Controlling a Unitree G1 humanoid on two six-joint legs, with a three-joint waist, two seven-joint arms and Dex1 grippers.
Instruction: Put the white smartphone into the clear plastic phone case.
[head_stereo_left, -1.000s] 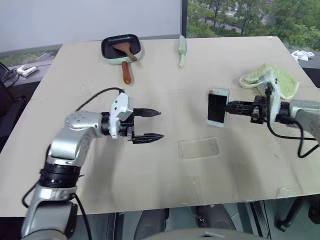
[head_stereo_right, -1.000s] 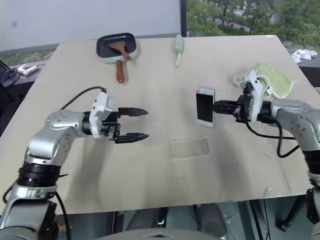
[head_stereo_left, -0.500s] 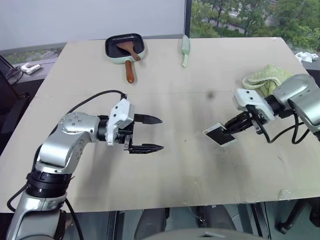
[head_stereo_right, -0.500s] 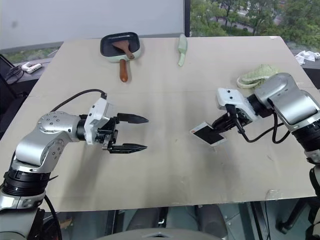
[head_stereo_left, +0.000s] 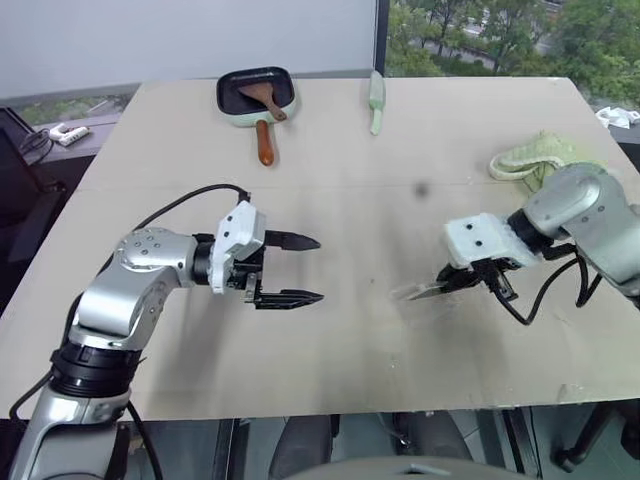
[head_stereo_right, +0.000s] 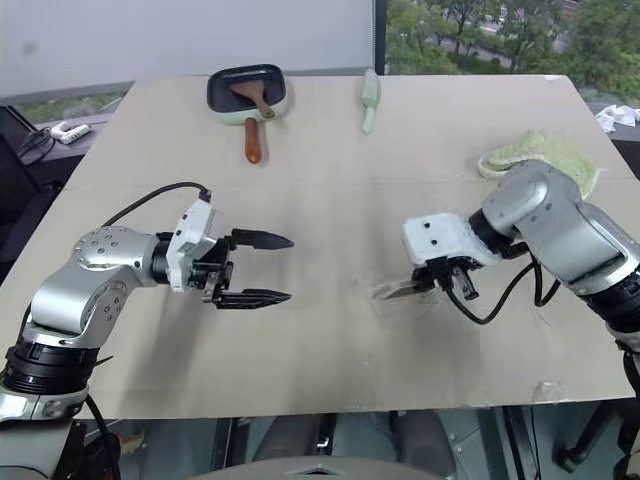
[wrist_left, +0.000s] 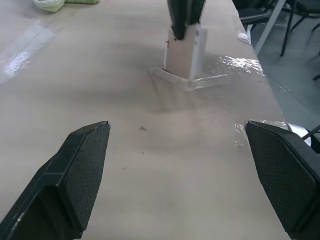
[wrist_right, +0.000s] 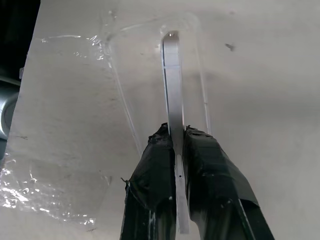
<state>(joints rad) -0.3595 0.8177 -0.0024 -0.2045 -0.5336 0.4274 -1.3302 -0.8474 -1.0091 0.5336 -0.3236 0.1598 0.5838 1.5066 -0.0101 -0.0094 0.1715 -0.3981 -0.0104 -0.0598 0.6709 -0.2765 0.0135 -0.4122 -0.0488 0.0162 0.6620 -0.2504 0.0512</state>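
Observation:
The white smartphone (wrist_right: 172, 95) stands on its thin edge, tilted, with its lower end inside the clear plastic phone case (wrist_right: 142, 75). The case lies flat on the table, right of centre. My right gripper (head_stereo_left: 441, 286) points steeply down and is shut on the phone's upper end. From the left wrist view the phone (wrist_left: 184, 54) shows rising out of the case's glinting rim (wrist_left: 200, 81). My left gripper (head_stereo_left: 318, 268) hangs open and empty above the table, left of the case, pointing toward it with a wide gap between them.
A black pan with a wooden spatula (head_stereo_left: 256, 92) and a pale green utensil (head_stereo_left: 376, 100) lie at the far edge. A green cloth (head_stereo_left: 530, 155) is at the right. Crinkled clear film (wrist_right: 55, 195) lies beside the case. The table's near edge (head_stereo_left: 330, 408) is close.
My right gripper has swung the phone from held up over the table to steeply downward, bringing its end into the case. The left arm has stayed still. The camera view has shifted slightly.

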